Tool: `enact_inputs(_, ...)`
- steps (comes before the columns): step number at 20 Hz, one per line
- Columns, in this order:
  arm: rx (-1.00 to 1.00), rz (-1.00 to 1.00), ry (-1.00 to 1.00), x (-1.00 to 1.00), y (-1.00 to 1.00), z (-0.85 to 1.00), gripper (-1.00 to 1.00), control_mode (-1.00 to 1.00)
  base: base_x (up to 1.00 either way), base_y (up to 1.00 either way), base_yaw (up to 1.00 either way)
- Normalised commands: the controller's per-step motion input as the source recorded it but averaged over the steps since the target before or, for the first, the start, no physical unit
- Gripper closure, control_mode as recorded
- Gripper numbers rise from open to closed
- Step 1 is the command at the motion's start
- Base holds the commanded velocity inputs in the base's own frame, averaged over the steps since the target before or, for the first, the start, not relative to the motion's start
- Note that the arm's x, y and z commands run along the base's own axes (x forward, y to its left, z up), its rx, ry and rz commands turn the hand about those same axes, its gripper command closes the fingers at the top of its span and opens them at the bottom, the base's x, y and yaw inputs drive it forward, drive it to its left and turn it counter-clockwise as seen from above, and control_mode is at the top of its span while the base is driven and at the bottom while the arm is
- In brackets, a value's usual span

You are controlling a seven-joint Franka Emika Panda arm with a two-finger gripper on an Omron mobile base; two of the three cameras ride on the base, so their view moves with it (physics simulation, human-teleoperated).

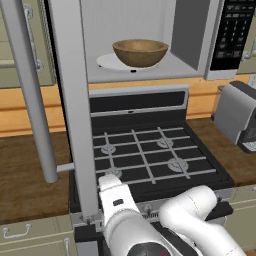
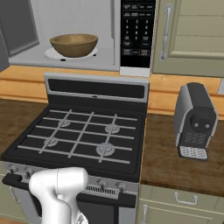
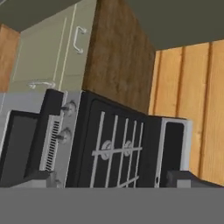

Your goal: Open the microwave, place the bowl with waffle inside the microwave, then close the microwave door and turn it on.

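Left base view — The microwave (image 1: 150, 40) is mounted above the gas stove (image 1: 150, 155), its cavity exposed. The microwave door (image 1: 72, 100) is swung fully out toward the camera and seen edge-on, with the long bar handle (image 1: 32, 95) beside it; this is judged to be left so because the closing step is not yet done. The bowl (image 1: 140, 52) is set upright on the white turntable (image 1: 112, 62), roughly centred in the cavity, clear of the walls. The waffle is hidden below the rim from this angle. The keypad panel (image 1: 231, 32) is at the cavity's right. A coffee machine (image 1: 235, 112) is stood on the worktop (image 1: 30, 175) at right.

Right base view — The same bowl (image 2: 73, 44) is seen on the turntable, well apart from the keypad panel (image 2: 136, 30). A coffee machine (image 2: 194, 120) is stood on the worktop right of the stove.

Hand view — The stove front with its knobs (image 3: 65, 109) and grates is seen rolled sideways. The dark fingertips are at the two bottom corners, far apart — the jaws are released, nothing between them. Loading is judged complete; door closing is next.
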Motion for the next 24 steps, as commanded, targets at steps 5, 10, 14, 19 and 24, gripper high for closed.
enact_inputs(5, -0.18, 0.00, -0.05, 0.00, 0.92, -0.55, -1.00, -1.00, 0.00, 0.00, 0.00)
enact_inputs(10, -0.16, 0.00, -0.23, -0.02, 1.00, -0.06, -1.00, -1.00, 0.00, 0.00, 0.00)
enact_inputs(14, -0.12, 0.00, -0.26, -0.04, 1.00, 0.18, -1.00, -1.00, 0.00, 0.00, 0.00)
enact_inputs(19, -0.08, 0.00, -0.21, 0.00, 0.84, 0.72, -1.00, -1.00, 0.00, 0.00, 0.00)
enact_inputs(24, 0.00, -0.11, -0.06, 0.12, 0.11, 1.00, -1.00, -1.00, 0.00, 0.00, 0.00)
